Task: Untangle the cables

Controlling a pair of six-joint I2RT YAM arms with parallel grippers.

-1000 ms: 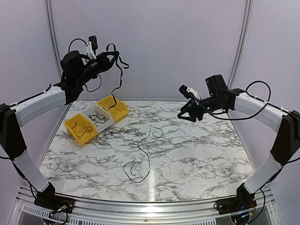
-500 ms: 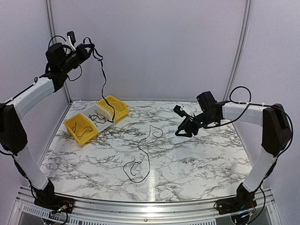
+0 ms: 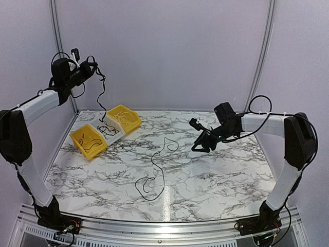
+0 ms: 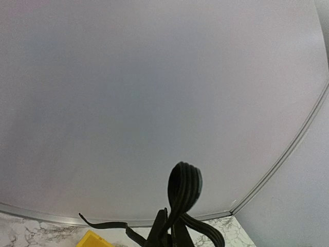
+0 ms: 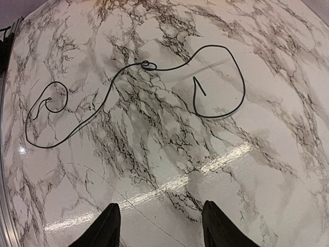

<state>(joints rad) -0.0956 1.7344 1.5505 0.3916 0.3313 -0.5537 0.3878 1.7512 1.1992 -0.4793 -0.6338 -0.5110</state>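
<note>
My left gripper (image 3: 90, 67) is raised high at the back left, shut on a thin black cable (image 3: 98, 103) that hangs down to the white bin (image 3: 114, 135). In the left wrist view the fingers (image 4: 165, 232) pinch a folded loop of that cable (image 4: 185, 188). More cables lie curled in the white bin and in the left yellow bin (image 3: 87, 145). A single long cable (image 3: 157, 164) lies spread on the marble table, also seen in the right wrist view as the long cable (image 5: 128, 85). My right gripper (image 3: 200, 144) hovers low over the table to its right, open and empty, its gripper (image 5: 163, 229) short of that cable.
Three small bins stand in a diagonal row at the back left; the right yellow bin (image 3: 128, 114) is farthest back. The marble table (image 3: 216, 180) is bordered by lilac walls with metal corner posts. Thick black cables loop off both arms.
My left arm has swung left and back, dragging the hanging cable's lower end from the right yellow bin toward the white bin. My right gripper has dropped lower.
</note>
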